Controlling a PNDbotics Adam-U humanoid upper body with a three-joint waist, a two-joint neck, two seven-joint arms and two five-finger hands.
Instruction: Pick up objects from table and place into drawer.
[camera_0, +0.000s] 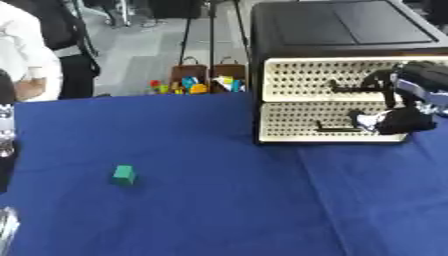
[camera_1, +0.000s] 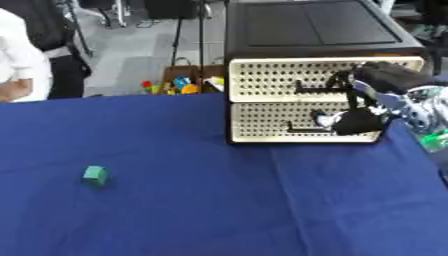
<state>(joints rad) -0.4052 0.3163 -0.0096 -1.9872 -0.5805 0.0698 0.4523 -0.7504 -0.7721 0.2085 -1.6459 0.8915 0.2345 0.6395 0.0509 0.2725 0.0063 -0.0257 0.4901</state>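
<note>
Right hand (camera_1: 360, 121) blurred against lower drawer (camera_1: 271, 121) front, fingers' state unclear.

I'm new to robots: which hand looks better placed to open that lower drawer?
Probably the right hand: it is already in front of the lower drawer, beside its handle. The left hand shows only at the left edge, far away.

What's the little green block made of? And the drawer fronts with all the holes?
The green block looks like matte plastic or foam; its flat, dull faces leave that open. The drawer fronts look like cream-painted perforated sheet metal or plastic, with even rows of small holes and dark handles.
</note>
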